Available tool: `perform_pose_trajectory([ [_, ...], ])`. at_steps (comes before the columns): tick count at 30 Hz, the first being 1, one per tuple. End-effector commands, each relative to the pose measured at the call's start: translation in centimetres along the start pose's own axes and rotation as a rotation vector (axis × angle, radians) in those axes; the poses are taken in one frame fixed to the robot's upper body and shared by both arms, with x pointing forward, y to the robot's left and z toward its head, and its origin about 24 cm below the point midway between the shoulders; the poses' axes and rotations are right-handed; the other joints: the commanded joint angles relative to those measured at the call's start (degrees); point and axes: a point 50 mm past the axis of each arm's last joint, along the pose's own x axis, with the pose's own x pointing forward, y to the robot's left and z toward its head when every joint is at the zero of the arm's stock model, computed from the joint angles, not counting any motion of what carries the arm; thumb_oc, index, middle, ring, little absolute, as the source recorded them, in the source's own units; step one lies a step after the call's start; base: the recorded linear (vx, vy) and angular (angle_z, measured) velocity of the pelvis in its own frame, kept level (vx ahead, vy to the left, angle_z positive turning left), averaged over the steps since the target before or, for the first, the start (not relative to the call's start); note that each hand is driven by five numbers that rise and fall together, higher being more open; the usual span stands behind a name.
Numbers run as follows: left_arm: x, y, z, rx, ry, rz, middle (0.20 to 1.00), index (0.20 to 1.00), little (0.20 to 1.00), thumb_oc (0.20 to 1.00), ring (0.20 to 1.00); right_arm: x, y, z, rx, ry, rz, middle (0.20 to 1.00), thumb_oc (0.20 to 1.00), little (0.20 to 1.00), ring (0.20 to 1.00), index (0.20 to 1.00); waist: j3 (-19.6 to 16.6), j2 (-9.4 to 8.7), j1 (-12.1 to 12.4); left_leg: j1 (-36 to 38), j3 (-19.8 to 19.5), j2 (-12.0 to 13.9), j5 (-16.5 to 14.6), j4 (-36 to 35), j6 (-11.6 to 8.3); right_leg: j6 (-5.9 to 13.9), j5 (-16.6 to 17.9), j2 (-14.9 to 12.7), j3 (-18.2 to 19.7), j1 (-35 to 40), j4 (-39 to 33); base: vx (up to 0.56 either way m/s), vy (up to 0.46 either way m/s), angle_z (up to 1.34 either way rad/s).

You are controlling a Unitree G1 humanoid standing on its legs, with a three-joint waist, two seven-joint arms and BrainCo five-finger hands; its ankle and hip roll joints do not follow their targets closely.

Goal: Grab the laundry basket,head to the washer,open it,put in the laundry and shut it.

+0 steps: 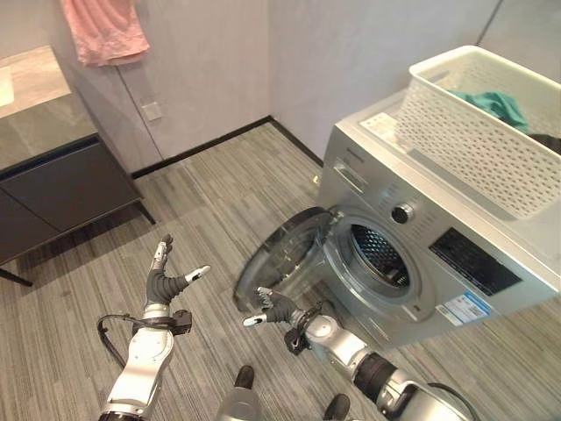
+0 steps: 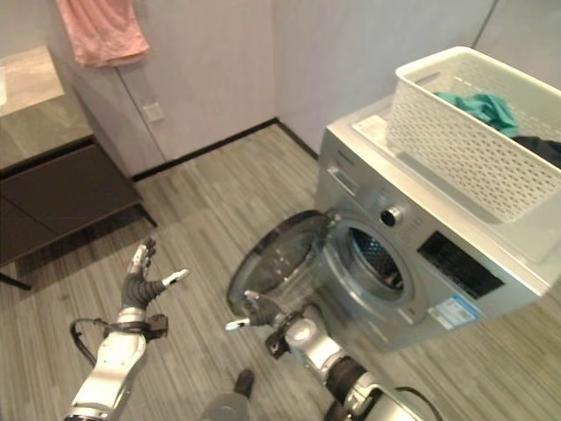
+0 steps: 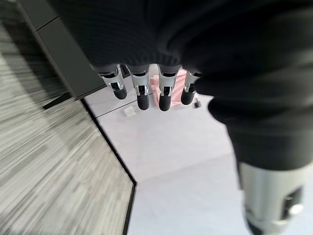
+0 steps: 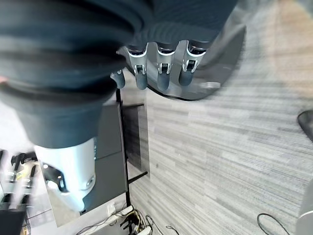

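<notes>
- Laundry basket (image 1: 478, 132): white, perforated, standing on top of the washer (image 1: 456, 263) toward its back edge, with teal laundry (image 1: 498, 105) and a darker piece inside.
- Washer door (image 1: 279, 256): swung fully open, drum exposed.
- My left robot hand (image 1: 163, 279): released, fingers spread, over the floor, well apart from the washer.
- My right robot hand (image 1: 276, 309): relaxed and empty, just beside the door's lower rim.
- Judgement: the cloth looks soft, light and floppy; I should pinch a bunched fold near its middle so nothing trails over the basket rim.
</notes>
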Motion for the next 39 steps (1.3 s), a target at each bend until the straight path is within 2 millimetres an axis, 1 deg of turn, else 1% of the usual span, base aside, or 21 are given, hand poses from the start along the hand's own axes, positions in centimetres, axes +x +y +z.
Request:
perform_pose_trajectory([
  [1, 1.7, -1.0, 6.2, -0.133, -0.303, -0.19, 1.0, 1.0, 1.0, 1.0, 1.0, -0.1, -1.5, 0.2, -0.034, -0.002, -0.015, 1.0, 1.0, 1.0, 1.0, 1.0, 0.54, -2.64, -1.68, 7.64, 2.92, -0.46, -7.46, -0.04, -0.25, 3.66, 1.11, -4.9, 3.48, -0.14, -3.45, 0.04, -0.017, -0.14],
  [2, 1.7, -1.0, 6.2, -0.134, -0.303, -0.192, 1.0, 1.0, 1.0, 1.0, 1.0, -0.1, -1.6, 0.2, -0.034, -0.002, -0.015, 1.0, 1.0, 1.0, 1.0, 1.0, 0.5, -2.64, -1.6, 7.63, 2.96, -0.46, -7.45, -0.08, -0.25, 3.66, 1.11, -4.9, 3.52, -0.19, -3.45, 0.06, -0.019, -0.2],
  [3, 2.1, -1.8, 8.3, -0.153, -0.399, -0.276, 1.0, 1.0, 1.0, 1.0, 1.0, -0.9, -2.3, -1.9, -0.023, 0.056, -0.038, 1.0, 1.0, 1.0, 1.0, 1.0, 0.11, -2.47, -2.99, 8.31, 3.73, -0.15, -7.69, -0.31, -0.42, 3.7, 0.86, -4.45, 4.06, -0.21, -3.45, 0.04, -0.009, -0.13],
  [6, 2.7, -3.0, 10.1, -0.053, -0.477, -0.426, 1.0, 1.0, 1.0, 1.0, 1.0, -2.5, -3.6, -4.6, 0.018, 0.114, -0.092, 1.0, 1.0, 1.0, 1.0, 1.0, -0.36, -1.65, -5.25, 9.53, 4.97, 0.36, -8.07, -0.78, -0.65, 3.79, 0.45, -3.64, 5.28, -0.19, -3.45, 0.06, 0.007, -0.22],
  [7, 2.7, -3.0, 10.1, -0.053, -0.478, -0.427, 1.0, 1.0, 1.0, 1.0, 1.0, -2.5, -3.6, -4.6, 0.018, 0.113, -0.093, 1.0, 1.0, 1.0, 1.0, 1.0, -0.38, -1.81, -5.2, 9.38, 4.97, 0.18, -7.87, -0.84, -0.6, 3.78, 0.58, -3.81, 5.32, -0.37, -3.45, 0.05, 0.021, -0.24],
  [8, 2.9, -3.6, 11.5, 0.105, -0.546, -0.559, 1.0, 1.0, 1.0, 1.0, 1.0, -3.6, -4.5, -6.0, 0.035, 0.141, -0.126, 1.0, 1.0, 1.0, 1.0, 1.0, -0.66, -1.19, -6.9, 10.12, 5.66, 0.5, -8.08, -1.2, -0.86, 3.99, 0.37, -3.31, 5.91, -0.29, -3.45, 0.03, 0.019, -0.23],
  [10, 3.3, -4.1, 11.9, 0.191, -0.556, -0.643, 1.0, 1.0, 1.0, 1.0, 1.0, -4.3, -5.0, -6.7, 0.045, 0.154, -0.144, 1.0, 1.0, 1.0, 1.0, 1.0, -0.88, -1.09, -7.7, 10.23, 5.99, 0.35, -7.83, -1.53, -0.9, 4.1, 0.51, -3.36, 6.21, -0.52, -3.45, 0.05, 0.022, -0.22],
  [11, 3.9, -5.4, 10.9, 0.249, -0.443, -0.857, 1.0, 1.0, 1.0, 1.0, 1.0, -5.7, -6.1, -8.4, 0.057, 0.199, -0.186, 1.0, 1.0, 1.0, 1.0, 1.0, -0.81, -0.2, -9.63, 10.61, 6.59, 0.66, -7.83, -1.6, -1.08, 4.36, 0.66, -3.05, 6.58, -0.58, -3.45, 0.05, 0.018, -0.14],
  [12, 4.0, -5.5, 10.9, 0.249, -0.446, -0.859, 1.0, 1.0, 1.0, 1.0, 1.0, -5.8, -6.1, -8.4, 0.059, 0.197, -0.188, 1.0, 1.0, 1.0, 1.0, 1.0, -0.84, -0.38, -9.47, 10.42, 6.56, 0.5, -7.66, -1.63, -1.04, 4.36, 0.76, -3.21, 6.6, -0.77, -3.45, 0.03, 0.021, -0.14],
  [13, 4.1, -6.1, 10.1, 0.217, -0.333, -1.007, 1.0, 1.0, 1.0, 1.0, 1.0, -6.4, -6.5, -9.0, 0.06, 0.218, -0.202, 1.0, 1.0, 1.0, 1.0, 1.0, -0.87, 0.08, -10.53, 10.45, 6.95, 0.53, -7.51, -1.8, -1.11, 4.46, 0.91, -3.05, 6.98, -1.12, -3.45, 0.05, 0.045, -0.14],
  [14, 3.0, -6.8, 6.9, 0.174, 0.001, -1.328, 1.0, 1.0, 1.0, 1.0, 1.0, -7.1, -6.5, -9.8, 0.028, 0.251, -0.172, 1.0, 1.0, 1.0, 1.0, 1.0, -1.12, 1.01, -13.31, 11.2, 8.38, 0.79, -7.53, -2.18, -1.19, 4.85, 1.14, -2.51, 8.0, -1.56, -3.45, 0.05, 0.044, -0.12],
  [15, 3.1, -6.9, 6.9, 0.177, 0.0, -1.331, 1.0, 1.0, 1.0, 1.0, 1.0, -7.1, -6.5, -9.8, 0.032, 0.249, -0.174, 1.0, 1.0, 1.0, 1.0, 1.0, -1.17, 0.79, -13.04, 11.07, 8.42, 0.65, -7.39, -2.23, -1.15, 4.85, 1.22, -2.63, 8.08, -1.75, -3.45, 0.09, 0.052, -0.13],
  [16, 2.9, -7.8, 3.9, 0.091, 0.225, -1.427, 1.0, 1.0, 1.0, 1.0, 1.0, -7.7, -6.6, -10.1, 0.011, 0.252, -0.163, 1.0, 1.0, 1.0, 1.0, 1.0, -1.34, 1.1, -15.59, 12.07, 9.91, 0.93, -7.31, -2.79, -1.34, 5.08, 1.35, -1.78, 9.73, -2.29, -3.45, 0.05, 0.018, -0.29],
  [18, 3.1, -8.5, 0.7, 0.066, 0.355, -1.369, 1.0, 1.0, 1.0, 1.0, 1.0, -8.1, -7.6, -9.6, 0.006, 0.222, -0.2, 1.0, 1.0, 1.0, 1.0, 1.0, -1.4, 0.89, -17.25, 12.23, 10.6, 1.1, -6.93, -3.27, -1.52, 5.1, 1.48, -1.43, 10.65, -2.97, -3.44, 0.04, 0.006, -0.58],
  [24, 2.3, -12.8, -7.8, 0.28, 0.557, -1.199, 1.0, 1.0, 1.0, 1.0, 1.0, -8.3, -8.7, -7.3, 0.045, 0.111, -0.248, 1.0, 1.0, 1.0, 1.0, 1.0, -1.38, 0.02, -23.91, 11.05, 13.5, 1.4, -6.39, -3.68, -2.3, 4.87, 1.66, -0.7, 13.61, -6.52, -2.79, 0.0, 0.026, -0.31],
  [25, 2.3, -12.9, -7.8, 0.279, 0.555, -1.2, 1.0, 1.0, 1.0, 1.0, 1.0, -8.3, -8.7, -7.3, 0.044, 0.112, -0.249, 1.0, 1.0, 1.0, 1.0, 1.0, -1.55, 0.05, -23.95, 10.8, 13.46, 1.27, -6.24, -3.68, -2.27, 4.86, 1.77, -0.82, 13.64, -6.75, -2.81, -0.04, 0.014, -0.24],
  [26, 0.6, -13.5, -11.3, 0.628, 0.644, -1.121, 1.0, 1.0, 1.0, 1.0, 1.0, -8.8, -9.4, -6.6, 0.074, 0.063, -0.298, 1.0, 1.0, 1.0, 1.0, 1.0, -1.27, -0.79, -25.83, 9.8, 13.77, 1.59, -5.49, -3.68, -2.54, 4.51, 1.76, -0.42, 14.1, -8.07, -2.6, -0.04, -0.007, -0.14],
  [29, 2.0, -13.0, -11.3, 0.975, 0.596, -0.987, 1.0, 1.0, 1.0, 1.0, 1.0, -10.2, -11.0, -4.6, 0.045, -0.041, -0.375, 1.0, 1.0, 1.0, 1.0, 1.0, -0.01, -2.05, -27.18, 7.54, 13.32, 1.74, -4.56, -3.68, -2.68, 4.17, 2.24, -0.42, 13.86, -9.58, -2.66, -0.07, -0.046, -0.05],
  [33, 3.6, -13.0, -10.2, 1.006, 0.537, -0.896, 1.0, 1.0, 1.0, 1.0, 1.0, -11.1, -11.8, -3.6, 0.022, -0.095, -0.444, 1.0, 1.0, 1.0, 1.0, 1.0, 1.18, -2.77, -27.12, 5.19, 12.81, 1.54, -3.85, -3.68, -2.69, 4.26, 2.99, -1.16, 12.88, -10.88, -2.97, -0.06, -0.041, 0.04],
  [34, 4.9, -13.0, -9.1, 1.062, 0.462, -0.855, 1.0, 1.0, 1.0, 1.0, 1.0, -11.3, -12.2, -3.5, 0.006, -0.098, -0.475, 1.0, 1.0, 1.0, 1.0, 1.0, 2.07, -2.73, -26.6, 4.13, 12.45, 1.44, -3.56, -3.68, -2.65, 4.37, 3.3, -1.53, 12.3, -11.31, -3.15, -0.05, -0.038, 0.12],
  [39, 6.3, -12.4, -8.1, 1.249, 0.358, -0.842, 1.0, 1.0, 1.0, 1.0, 1.0, -11.2, -12.5, -3.2, 0.003, -0.107, -0.5, 1.0, 1.0, 1.0, 1.0, 1.0, 3.41, -2.19, -25.67, 3.3, 11.87, 1.37, -3.35, -3.68, -2.57, 4.5, 3.56, -1.96, 11.67, -11.24, -3.22, -0.02, -0.012, 0.07],
])
